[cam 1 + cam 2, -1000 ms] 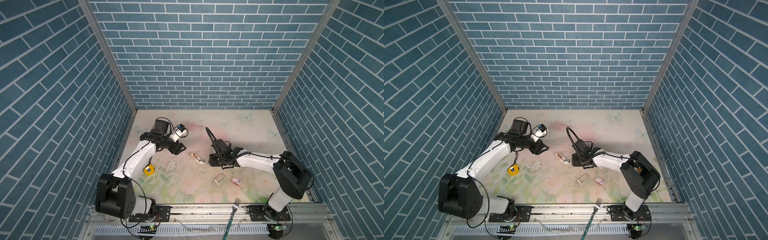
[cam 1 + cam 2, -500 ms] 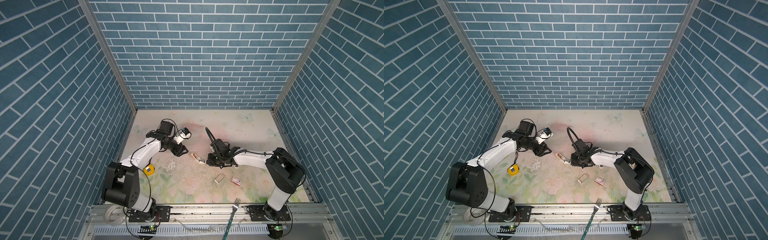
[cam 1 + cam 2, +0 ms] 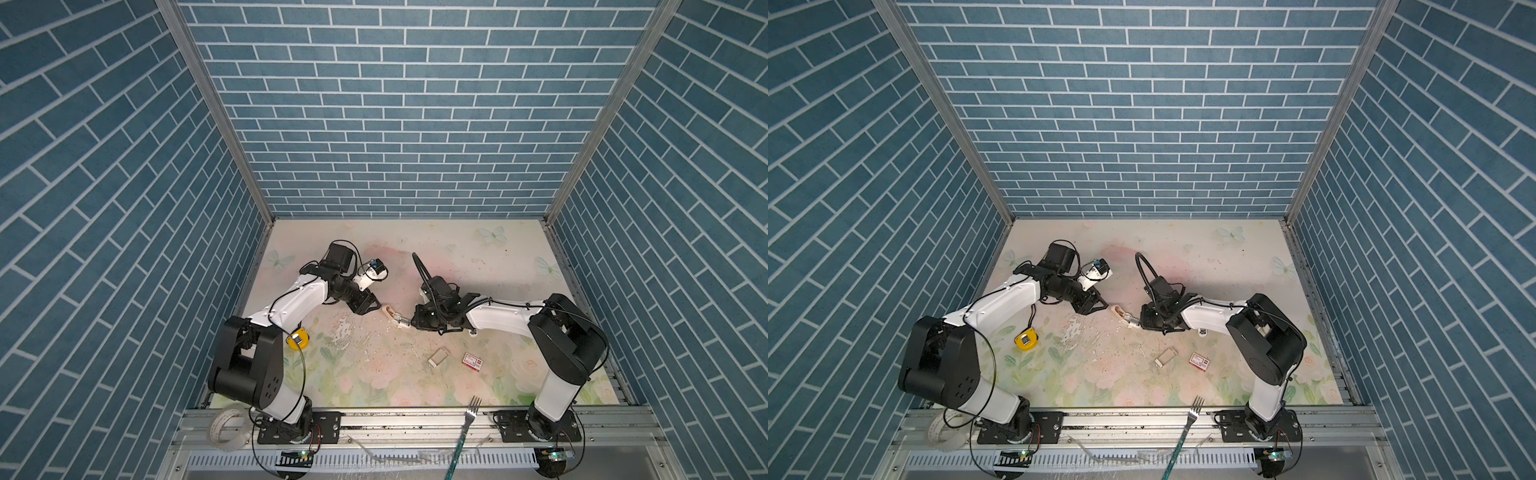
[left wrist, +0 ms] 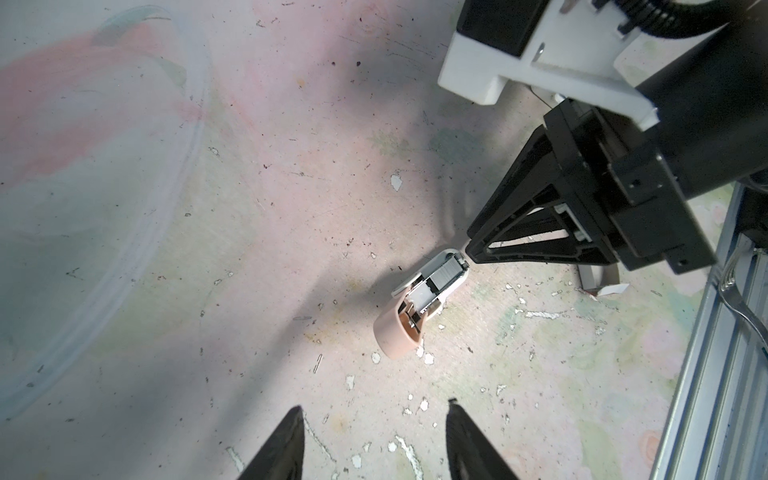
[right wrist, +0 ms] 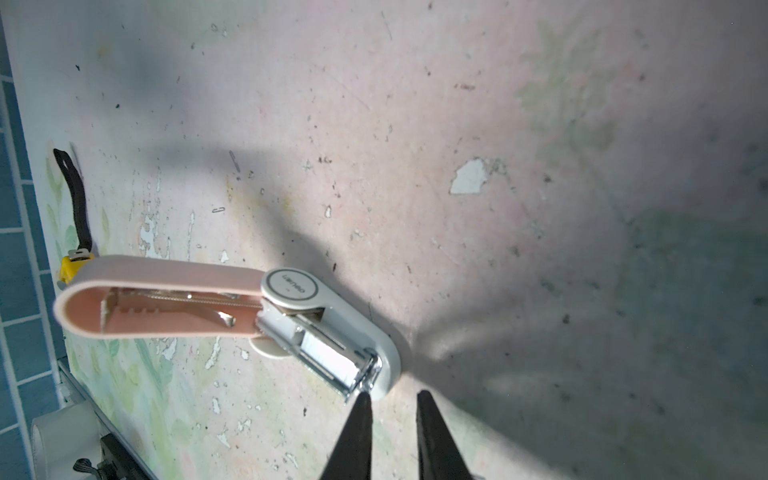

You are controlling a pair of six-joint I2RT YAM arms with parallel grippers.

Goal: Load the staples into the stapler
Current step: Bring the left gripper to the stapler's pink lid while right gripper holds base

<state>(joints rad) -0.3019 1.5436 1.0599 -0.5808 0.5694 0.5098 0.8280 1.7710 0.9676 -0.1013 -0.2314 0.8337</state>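
- stapler (image 3: 395, 316) lies mid-mat between both grippers. Pink lid is hinged open toward the left, with the metal magazine (image 5: 332, 357) exposed.
- right gripper (image 5: 392, 397): jaws a narrow gap apart, nothing between them. One fingertip (image 5: 362, 405) touches the magazine's front end.
- left gripper (image 4: 372, 411): jaws apart, empty, just left of the lid end and not touching it.
- staples (image 3: 439, 356) sit in their pale tray on the mat, near-right of the stapler and apart from both grippers. The red-and-white box (image 3: 473, 360) is just beside them on the right.

Yellow tape measure (image 3: 298, 337) lies on the floral table (image 3: 478, 266), left side. A fork (image 3: 469, 415) and tape roll (image 3: 227, 428) sit at the front rail.
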